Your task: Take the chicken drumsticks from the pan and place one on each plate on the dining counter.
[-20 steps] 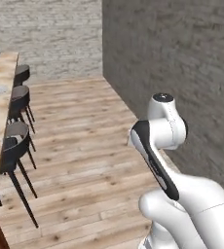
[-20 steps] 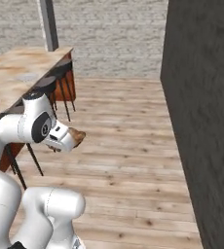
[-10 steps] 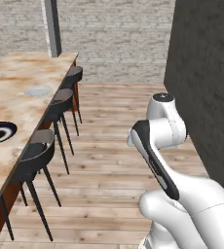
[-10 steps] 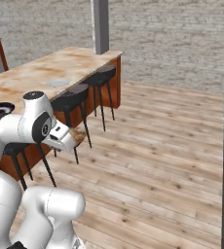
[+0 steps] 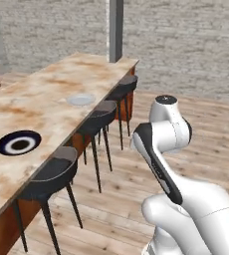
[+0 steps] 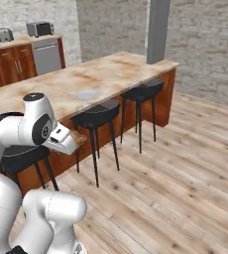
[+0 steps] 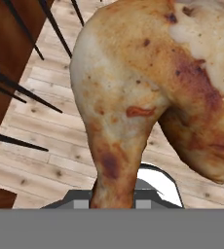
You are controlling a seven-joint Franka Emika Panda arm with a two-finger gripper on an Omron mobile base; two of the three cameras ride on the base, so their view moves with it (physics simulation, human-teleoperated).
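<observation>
Gripping chicken drumstick (image 7: 133, 97) in shut jaws beside dining counter (image 6: 116, 74).

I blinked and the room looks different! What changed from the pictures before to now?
The base turned, so the cameras swung round: the dining counter and its stools came further into sight, along with a plate. None of those things moved themselves. The arm kept its pose, and the gripper stayed shut on the chicken drumstick.

A plate (image 5: 19, 144) lies on the dining counter (image 5: 47, 99), stools (image 5: 51, 174) alongside.
</observation>
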